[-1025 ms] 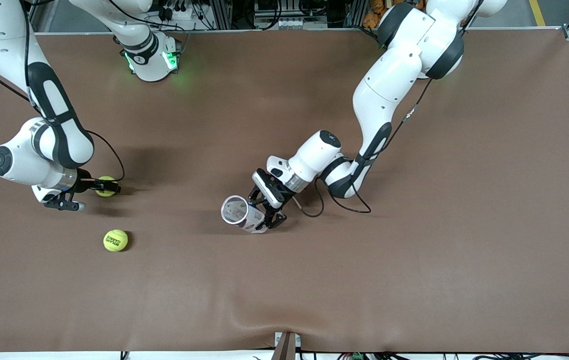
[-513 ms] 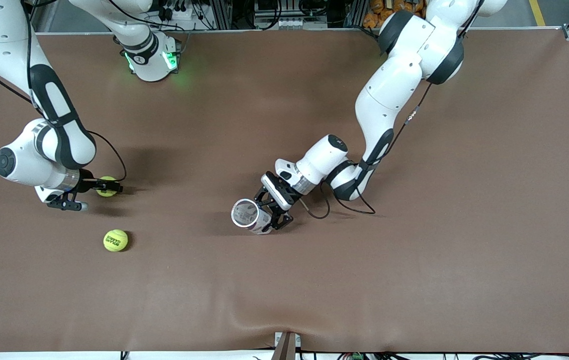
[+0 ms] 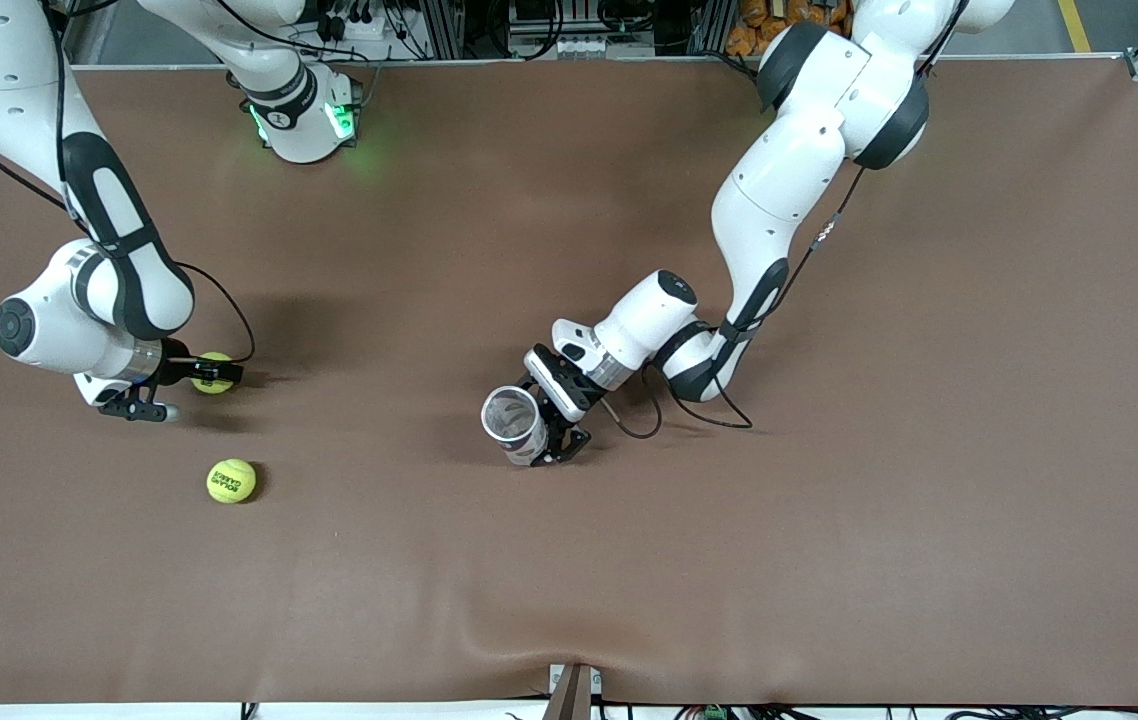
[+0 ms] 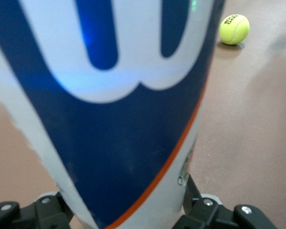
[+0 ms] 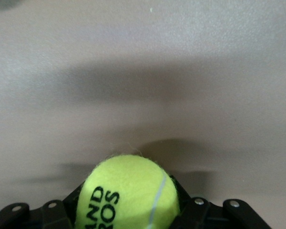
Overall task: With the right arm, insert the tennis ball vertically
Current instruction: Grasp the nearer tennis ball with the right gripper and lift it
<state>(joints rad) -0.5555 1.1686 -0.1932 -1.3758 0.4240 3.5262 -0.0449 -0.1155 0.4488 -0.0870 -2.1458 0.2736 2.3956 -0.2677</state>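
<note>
My right gripper (image 3: 210, 374) is down at the table toward the right arm's end, shut on a yellow-green tennis ball (image 3: 212, 371). In the right wrist view the ball (image 5: 127, 195) fills the space between the fingers (image 5: 188, 210). A white and blue ball can (image 3: 516, 424) stands nearly upright mid-table with its open mouth up. My left gripper (image 3: 546, 437) is at the can's lower part. The can (image 4: 114, 119) fills the left wrist view, with a finger (image 4: 193, 200) on each side and slim gaps showing.
A second tennis ball (image 3: 231, 481) lies loose on the brown table cover (image 3: 829, 500), nearer to the front camera than the held ball. It also appears in the left wrist view (image 4: 234, 29). A cable loops by the left wrist (image 3: 689, 410).
The left arm has tipped the can from a lean up to nearly upright and loosened its fingers. The right gripper has closed on the tennis ball.
</note>
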